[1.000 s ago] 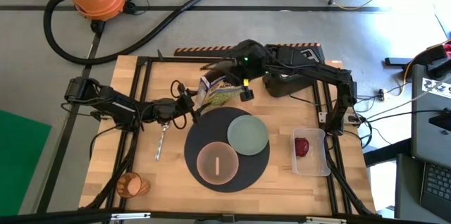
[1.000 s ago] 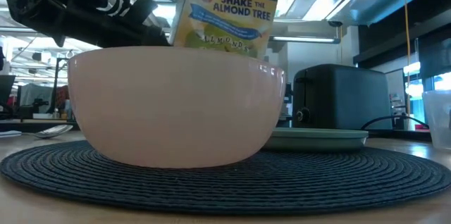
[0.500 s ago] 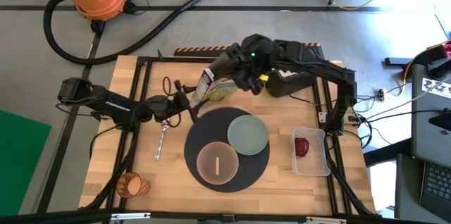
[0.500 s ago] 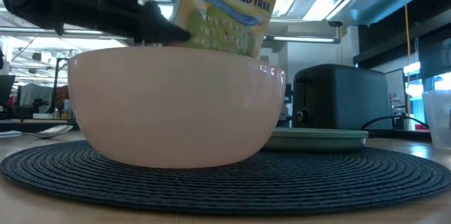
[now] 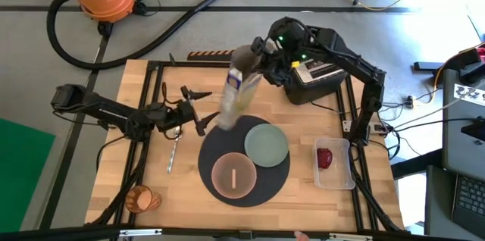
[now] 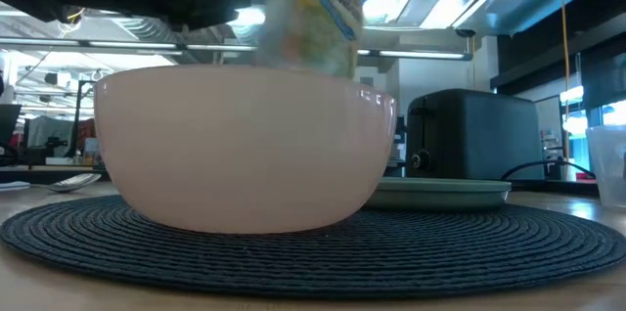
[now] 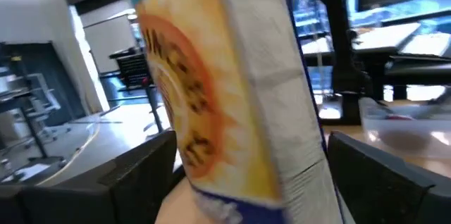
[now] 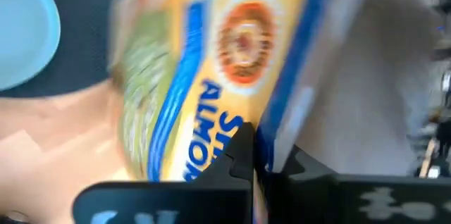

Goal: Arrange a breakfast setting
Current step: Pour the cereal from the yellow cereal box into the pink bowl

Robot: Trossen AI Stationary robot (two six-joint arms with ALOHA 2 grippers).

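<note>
My right gripper (image 5: 250,57) is shut on a yellow-and-blue cereal box (image 5: 235,98), held in the air over the far-left rim of the round dark mat (image 5: 216,146). The box also shows in the low view (image 6: 315,16), behind the pink bowl (image 6: 245,145). My left gripper (image 5: 195,111) is open to the box's left; in its wrist view its fingers (image 7: 144,168) stand wide on either side of the box (image 7: 232,104). The bowl (image 5: 233,174) and the pale green plate (image 5: 267,144) rest on the mat. The spoon (image 5: 173,150) lies on the wood left of the mat. The orange cup (image 5: 142,198) lies near the left front corner. My right gripper pinches the box's upper end (image 5: 241,73) between its two fingers; the wrist view shows a box edge (image 8: 282,129) running down between them. The fingers come from the table's far right, slanting down. The box hangs below them, tilted, clear of the table.
The black toaster (image 5: 318,80) stands at the far right, under my right arm. A clear tub (image 5: 335,176) holding the red apple (image 5: 325,158) sits right of the mat. Bare wood lies left of the mat and along the front edge. No toast slice shows.
My right gripper has risen and drawn back toward the far right with the box, which has swung from nearly upright to a steeper tilt. My left gripper has risen and opened wider.
</note>
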